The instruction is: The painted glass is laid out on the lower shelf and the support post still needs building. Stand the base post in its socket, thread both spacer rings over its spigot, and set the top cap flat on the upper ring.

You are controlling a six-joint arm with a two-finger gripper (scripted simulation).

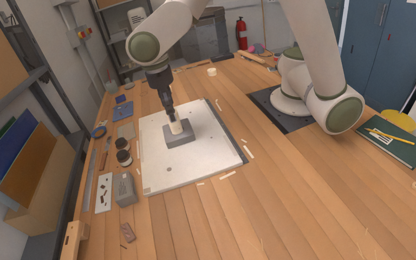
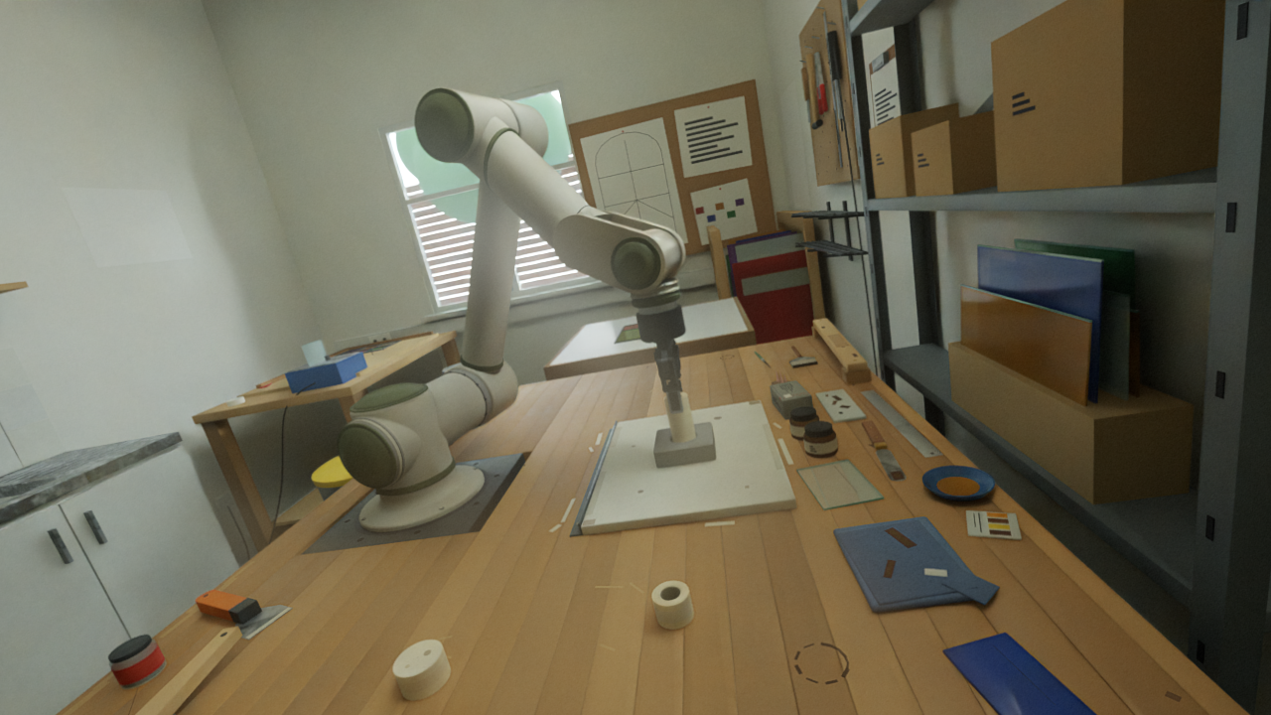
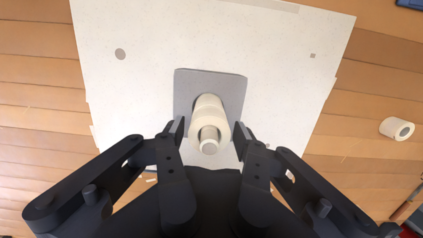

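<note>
The cream base post [image 1: 176, 126] [image 2: 681, 421] stands upright in the grey socket block [image 1: 179, 134] [image 2: 684, 445] on the white board. One cream spacer ring [image 3: 208, 123] sits over its spigot, and the spigot's tip shows above it. A second spacer ring [image 2: 673, 605] [image 1: 211, 71] [image 3: 397, 128] stands on its flat end on the bench, apart from the board. The solid cream top cap [image 2: 420, 669] rests near the bench's end. My gripper [image 3: 208, 133] [image 1: 172, 116] [image 2: 673, 388] is right above the post, its fingers on either side of the ring. It is open and holds nothing.
The white board [image 1: 187, 144] lies at mid-bench with a dark strip along one edge. Two jars [image 1: 122, 150], a grey box [image 1: 124, 188], a ruler and blue glass pieces [image 2: 907, 562] line the shelf side. The arm's base [image 1: 288, 98] stands on a dark plate beside the board.
</note>
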